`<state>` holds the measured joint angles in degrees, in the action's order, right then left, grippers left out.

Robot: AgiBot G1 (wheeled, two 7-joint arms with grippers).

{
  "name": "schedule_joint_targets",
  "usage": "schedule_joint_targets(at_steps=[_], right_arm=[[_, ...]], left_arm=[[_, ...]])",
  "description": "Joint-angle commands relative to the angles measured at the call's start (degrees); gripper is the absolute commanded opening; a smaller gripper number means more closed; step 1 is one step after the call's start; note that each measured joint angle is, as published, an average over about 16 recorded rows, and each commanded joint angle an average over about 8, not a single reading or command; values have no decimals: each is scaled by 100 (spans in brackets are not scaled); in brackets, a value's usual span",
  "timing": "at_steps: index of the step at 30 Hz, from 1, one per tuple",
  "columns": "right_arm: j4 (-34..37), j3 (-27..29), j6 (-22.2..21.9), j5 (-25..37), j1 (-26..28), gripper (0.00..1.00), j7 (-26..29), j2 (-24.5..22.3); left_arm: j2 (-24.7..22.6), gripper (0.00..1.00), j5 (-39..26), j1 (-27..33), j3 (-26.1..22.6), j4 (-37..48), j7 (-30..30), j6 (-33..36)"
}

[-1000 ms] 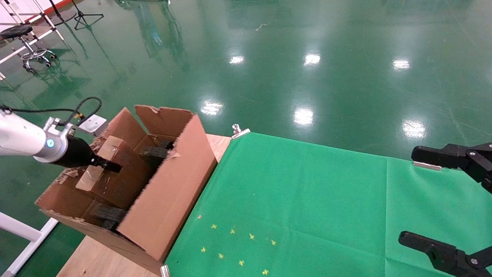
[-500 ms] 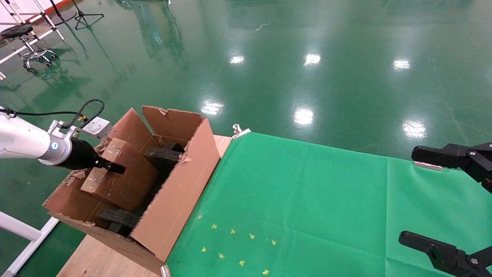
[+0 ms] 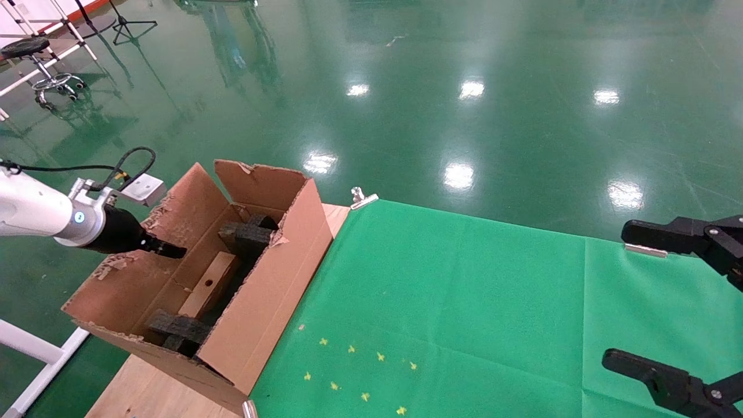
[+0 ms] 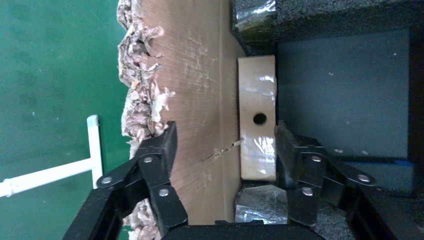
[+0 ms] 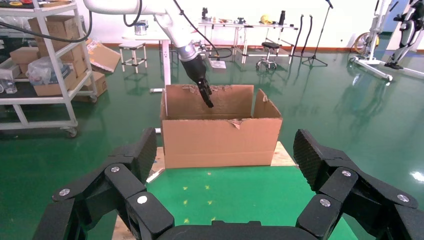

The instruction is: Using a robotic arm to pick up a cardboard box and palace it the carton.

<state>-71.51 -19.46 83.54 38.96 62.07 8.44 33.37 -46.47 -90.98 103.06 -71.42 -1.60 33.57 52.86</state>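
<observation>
The cardboard box [image 3: 208,285] lies low inside the carton [image 3: 261,302], its holed narrow face up, between dark foam pieces [image 3: 251,234]. My left gripper [image 3: 173,251], on the white arm with the blue light ring, hangs open and empty over the carton's left wall. In the left wrist view the box [image 4: 257,95] sits below and beyond the open left gripper [image 4: 225,150], free of both fingers. My right gripper [image 3: 630,296] is open and empty at the far right over the green cloth. It is also open in its own wrist view [image 5: 225,155], facing the carton [image 5: 220,140].
The carton stands on a wooden board [image 3: 145,395] at the left end of the green cloth [image 3: 464,313], with ragged flaps standing up. Metal clips [image 3: 363,198] hold the cloth's edge. Shelves with boxes [image 5: 45,55] stand beyond the table.
The left gripper held the cardboard box up in the carton's mouth earlier. It has since let go and the box has dropped down between the foam pieces. The carton shifted slightly.
</observation>
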Motion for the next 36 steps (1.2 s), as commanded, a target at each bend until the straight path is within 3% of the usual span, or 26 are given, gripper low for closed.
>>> schedule_joint_targets(at_steps=[1,7,13,19,30,36], right_arm=[[0,0,0,0,0,100,0,0],[0,0,0,0,0,100,0,0],[0,0,0,0,0,100,0,0],[1,0,-2,0,-1,100,0,-1],[2,0,-2,-1,-1,100,-1,-1],[2,0,-2,-1,-1,100,-1,-1]], left_arm=[[-2,100,-12,-10,-9,16,16,-7],[77,100,240,242,164,-319,-197,304],[437,100,773,712,525,-1147,-458,1023],[705,100,921,966,648,-1845,-428,1298],[716,100,962,924,692,-1900,-446,1324],[742,100,1206,612,992,-2226,-559,1445]])
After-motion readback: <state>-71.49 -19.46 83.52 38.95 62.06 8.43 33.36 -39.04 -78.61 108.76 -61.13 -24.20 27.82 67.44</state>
